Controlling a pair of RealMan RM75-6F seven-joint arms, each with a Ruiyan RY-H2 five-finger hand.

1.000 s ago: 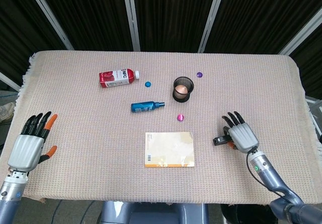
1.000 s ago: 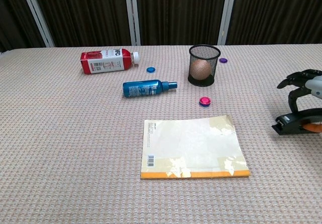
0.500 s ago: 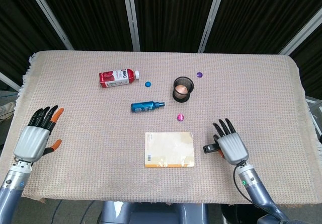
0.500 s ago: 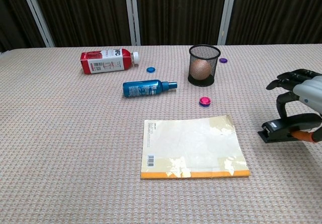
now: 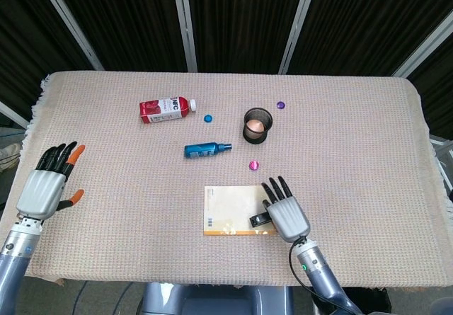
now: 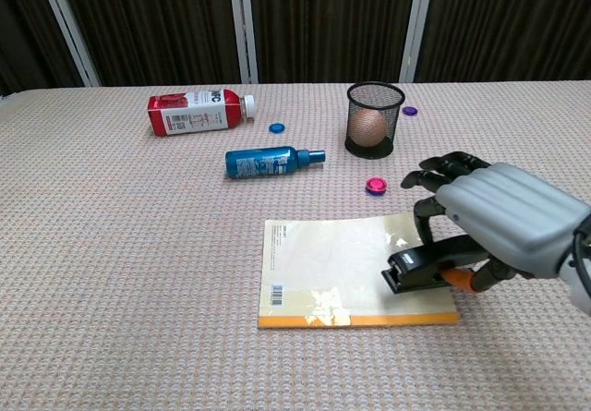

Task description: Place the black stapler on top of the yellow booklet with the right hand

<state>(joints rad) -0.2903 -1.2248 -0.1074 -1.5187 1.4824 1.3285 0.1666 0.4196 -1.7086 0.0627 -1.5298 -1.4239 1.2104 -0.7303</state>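
Note:
The yellow booklet [image 5: 230,208] [image 6: 328,265] lies flat near the table's front middle. My right hand [image 5: 285,214] [image 6: 499,220] holds the black stapler [image 5: 259,220] [image 6: 427,269] over the booklet's right part, its nose pointing left. Whether the stapler touches the cover I cannot tell. The fingers arch over the stapler's top and a thumb tip shows under it in the chest view. My left hand [image 5: 48,185] stays at the table's left edge, fingers apart, holding nothing.
A red bottle [image 5: 165,109] [image 6: 196,112] and a blue bottle [image 5: 206,149] [image 6: 270,162] lie on their sides behind the booklet. A black mesh cup [image 5: 257,124] [image 6: 375,118] holds a ball. Small caps lie about: blue [image 5: 208,118], magenta [image 5: 253,165] [image 6: 375,186], purple [image 5: 280,105].
My right hand has carried the stapler leftward from the table's right side to above the booklet's right part. The left hand shifted slightly at the left edge.

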